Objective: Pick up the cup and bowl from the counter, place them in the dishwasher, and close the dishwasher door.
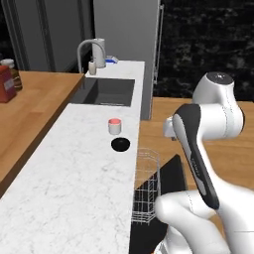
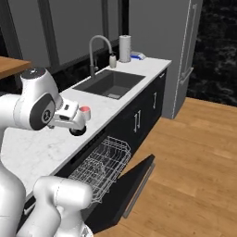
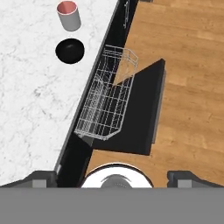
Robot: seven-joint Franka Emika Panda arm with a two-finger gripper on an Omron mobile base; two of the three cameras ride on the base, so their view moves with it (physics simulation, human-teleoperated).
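Two small dishes sit on the counter (image 1: 74,168), ahead of the gripper (image 3: 113,177) and off to its left as the hand view looks down: the cup (image 3: 69,15), white with a pinkish-red inside, stands upright farthest from the fingertips, and the bowl (image 3: 70,50), shallow and black, lies just beside it on the nearer side, the two apart by a thin strip of marble. The gripper hangs high above the floor with nothing between its two dark fingertips (image 3: 43,178), which stand wide apart at the bottom corners of that view, so the jaws are spread and empty. Directly below and ahead of the tool is the dishwasher (image 3: 83,148), its white wire rack (image 3: 107,105) pulled out over the dishwasher door (image 3: 140,118), which hangs open and slopes down toward the wooden floor (image 3: 192,65). In the left base view the cup (image 1: 114,126) and bowl (image 1: 120,144) rest near the counter's right edge, above the rack (image 1: 146,186), with the sink (image 1: 105,92) and faucet (image 1: 89,52) farther along the counter. In the right base view the arm's white body hides part of both dishes; the cup's red rim (image 2: 85,109) shows past it.
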